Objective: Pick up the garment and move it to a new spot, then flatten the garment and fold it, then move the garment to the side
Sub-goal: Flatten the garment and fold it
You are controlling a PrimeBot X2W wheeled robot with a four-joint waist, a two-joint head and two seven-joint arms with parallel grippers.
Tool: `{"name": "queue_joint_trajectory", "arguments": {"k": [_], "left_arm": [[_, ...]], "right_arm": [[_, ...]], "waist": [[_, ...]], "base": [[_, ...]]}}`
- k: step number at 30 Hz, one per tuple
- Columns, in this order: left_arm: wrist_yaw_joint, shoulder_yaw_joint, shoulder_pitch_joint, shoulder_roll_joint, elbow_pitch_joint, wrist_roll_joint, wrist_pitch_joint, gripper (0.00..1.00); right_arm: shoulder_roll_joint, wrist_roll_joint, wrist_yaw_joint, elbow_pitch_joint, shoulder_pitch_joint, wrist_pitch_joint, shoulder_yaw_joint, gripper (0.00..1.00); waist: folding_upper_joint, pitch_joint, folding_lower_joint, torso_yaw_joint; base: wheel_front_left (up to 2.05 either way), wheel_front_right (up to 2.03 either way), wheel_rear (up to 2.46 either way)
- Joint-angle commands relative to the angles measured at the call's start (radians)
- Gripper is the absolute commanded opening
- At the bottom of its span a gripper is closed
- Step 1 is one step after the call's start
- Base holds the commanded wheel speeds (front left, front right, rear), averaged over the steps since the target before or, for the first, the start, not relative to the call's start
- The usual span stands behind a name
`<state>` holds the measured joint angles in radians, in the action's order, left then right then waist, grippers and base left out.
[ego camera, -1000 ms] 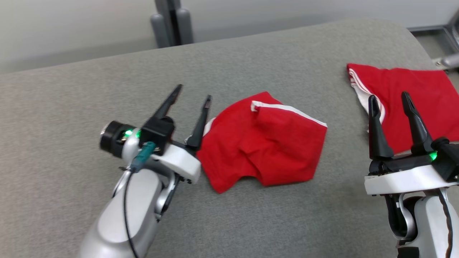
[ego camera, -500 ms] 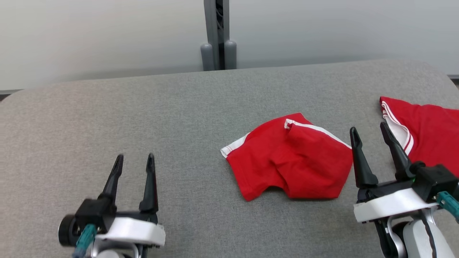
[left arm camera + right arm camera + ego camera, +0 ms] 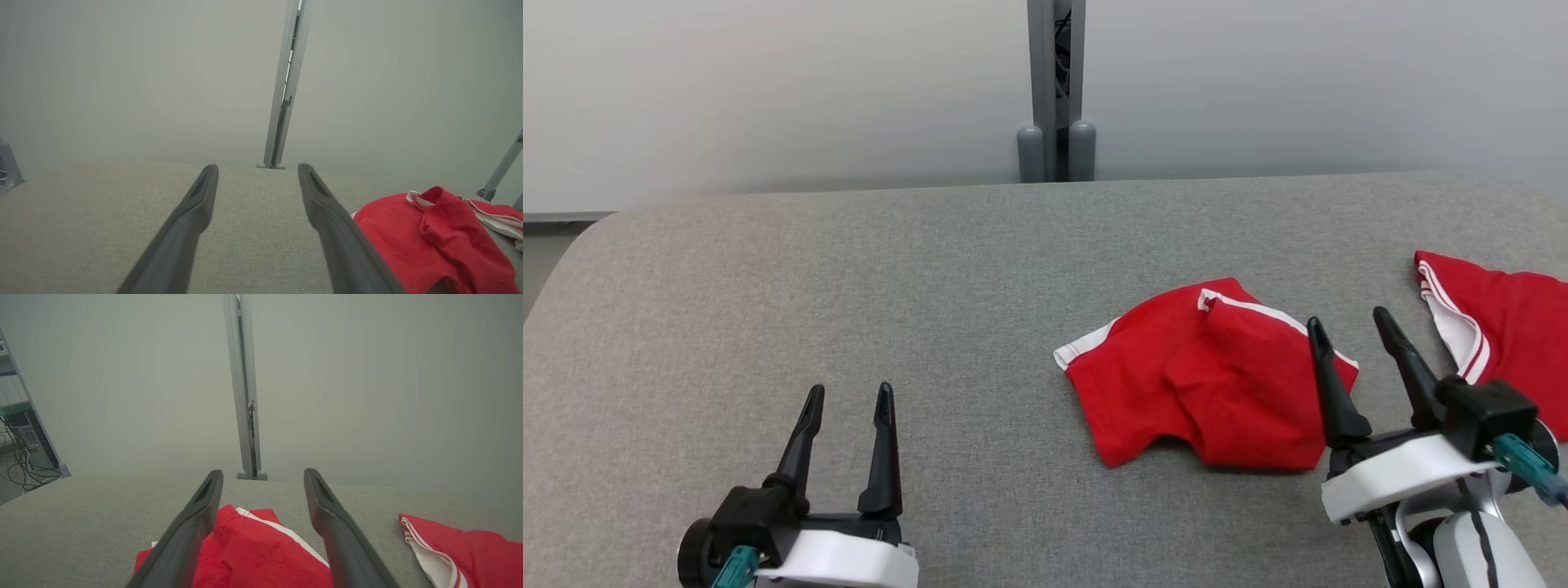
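Note:
A crumpled red garment with white trim (image 3: 1209, 384) lies on the grey table (image 3: 849, 278), right of centre; it also shows in the left wrist view (image 3: 433, 232) and the right wrist view (image 3: 253, 555). My right gripper (image 3: 1347, 327) hovers open at the garment's right edge, with nothing between its fingers (image 3: 196, 522). My left gripper (image 3: 848, 396) stands open and empty at the lower left, well apart from the garment, over bare table (image 3: 253, 228).
A second red garment with white stripes (image 3: 1503, 351) lies at the table's right edge (image 3: 461, 551). A grey post (image 3: 1056, 90) rises behind the table against a pale wall. A shelf with cables (image 3: 20, 445) stands off to the left.
The head camera has swung, shifting the whole picture. My left gripper has drawn back from the garment's left edge to the lower left. Both grippers stay open.

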<state>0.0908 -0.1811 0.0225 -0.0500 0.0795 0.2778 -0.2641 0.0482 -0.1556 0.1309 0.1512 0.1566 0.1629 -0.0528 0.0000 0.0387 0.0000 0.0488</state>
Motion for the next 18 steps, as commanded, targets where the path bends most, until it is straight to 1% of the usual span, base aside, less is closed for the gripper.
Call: {"name": "queue_joint_trajectory", "arguments": {"k": [1,5,11,18], "left_arm": [[0.004,-0.005,-0.022,-0.003,0.003,0.0,0.0,1.0],[0.005,-0.036,-0.043,-0.003,0.02,0.01,0.0,1.0],[0.014,-0.072,-0.068,-0.003,0.037,0.033,0.0,1.0],[0.025,-0.082,-0.077,-0.003,0.045,0.044,0.0,1.0]], "right_arm": [[0.013,0.011,0.0,0.016,0.017,-0.022,-0.005,1.0],[0.055,0.026,0.0,0.076,0.064,-0.103,-0.049,1.0],[0.13,0.004,0.0,0.184,0.151,-0.202,-0.102,1.0],[0.181,-0.042,0.0,0.293,0.216,-0.238,-0.157,1.0]], "waist": [[0.0,0.006,0.0,0.009],[0.0,0.028,0.0,0.038],[0.0,0.055,0.0,0.091],[0.0,0.065,0.0,0.135]], "base": [[0.0,0.0,0.0],[0.0,0.0,0.0],[0.0,0.0,0.0],[0.0,0.0,0.0]]}}
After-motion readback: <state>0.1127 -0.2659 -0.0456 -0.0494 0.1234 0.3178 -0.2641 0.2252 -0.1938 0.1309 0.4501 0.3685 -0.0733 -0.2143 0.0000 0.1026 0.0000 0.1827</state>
